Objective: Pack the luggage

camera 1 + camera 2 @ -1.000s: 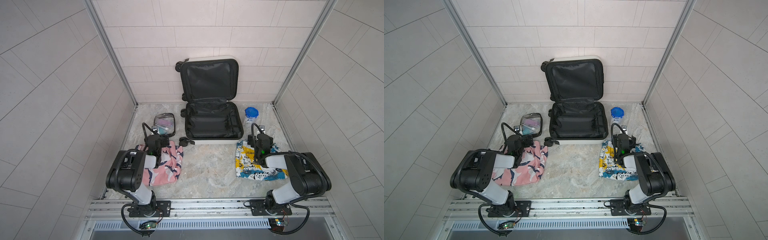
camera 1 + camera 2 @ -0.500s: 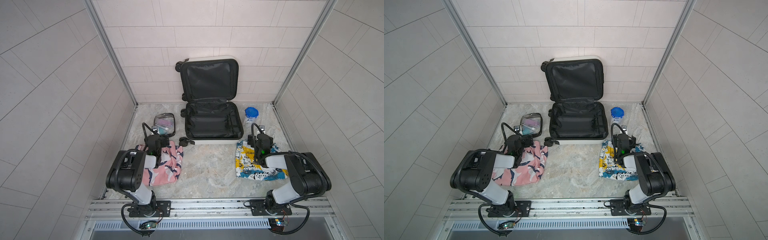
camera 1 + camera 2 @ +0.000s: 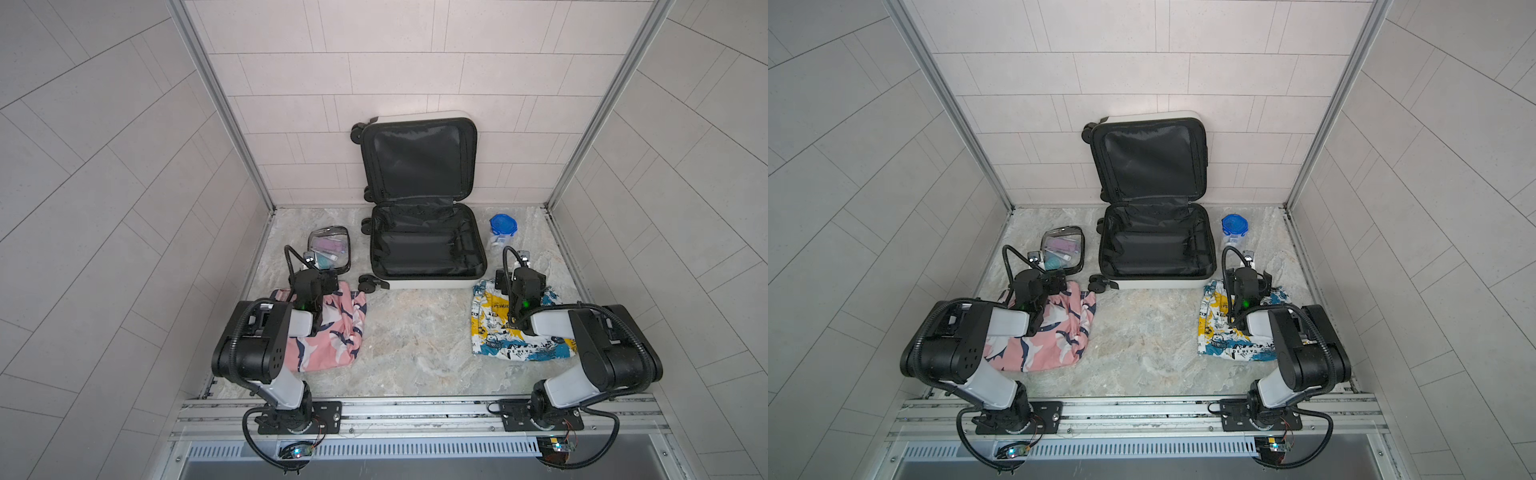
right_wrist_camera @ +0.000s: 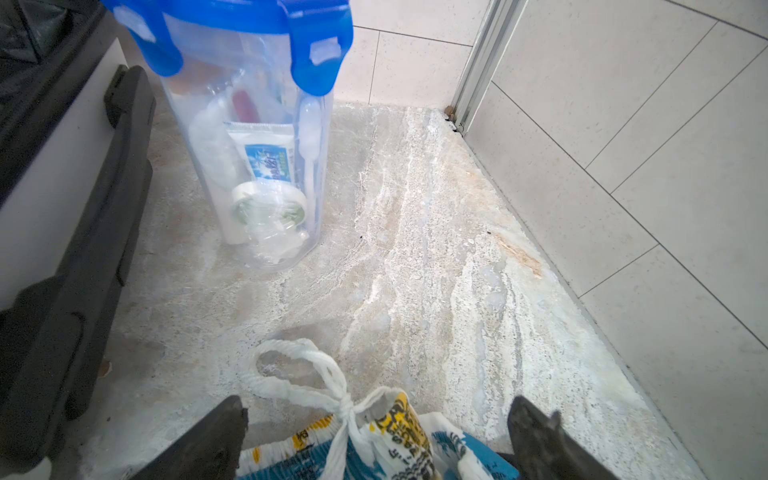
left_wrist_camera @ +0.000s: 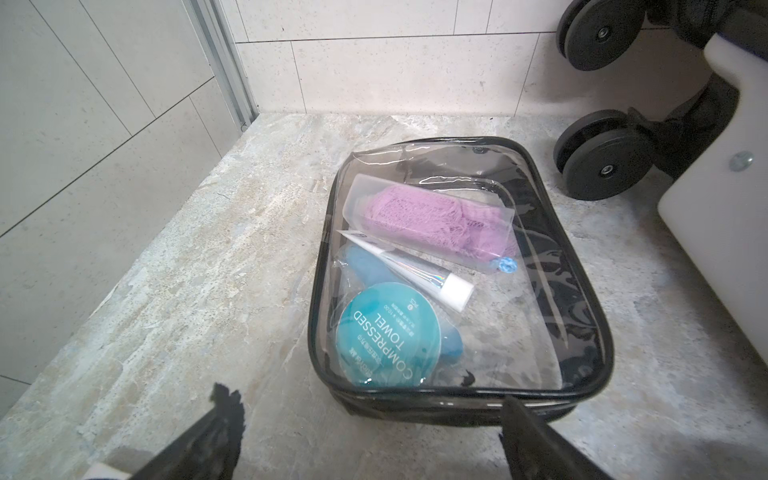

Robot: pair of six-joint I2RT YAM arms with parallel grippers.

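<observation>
Jaws both wide open, empty; open luggage (image 3: 428, 249) lies between them, touching neither

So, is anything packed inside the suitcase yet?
No, the open suitcase shows only bare black lining in both halves.

Robot lab booth, tiled wall panels (image 3: 374, 83), alu corner posts (image 3: 222, 104), marble-look tabletop (image 3: 419, 336), alu base rail (image 3: 415, 415)

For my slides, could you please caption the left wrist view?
Open left claw faces the clear toiletry pouch beside the luggage.
</observation>
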